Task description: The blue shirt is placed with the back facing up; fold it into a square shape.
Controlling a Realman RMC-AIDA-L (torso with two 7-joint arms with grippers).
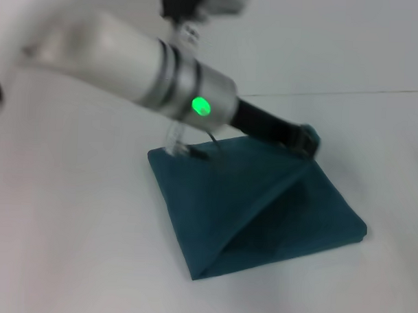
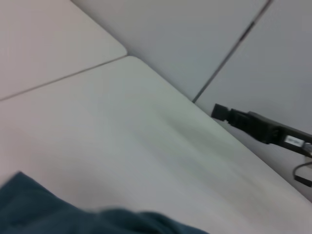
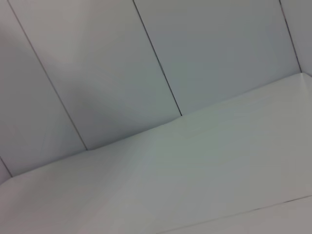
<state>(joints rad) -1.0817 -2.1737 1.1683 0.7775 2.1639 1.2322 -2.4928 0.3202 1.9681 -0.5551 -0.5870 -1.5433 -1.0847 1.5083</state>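
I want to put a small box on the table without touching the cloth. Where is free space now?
The white table is bare on the robot's left of the blue shirt, in front of it, and along the right edge. The far side is crowded: the left arm reaches across, and the left gripper pinches the shirt's far corner. The right gripper is not in sight.

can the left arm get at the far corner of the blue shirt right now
Probably yes. The left tool already sits at the far corner of the folded blue shirt, that corner raised off the white table. Nothing blocks it; the right arm isn't visible.
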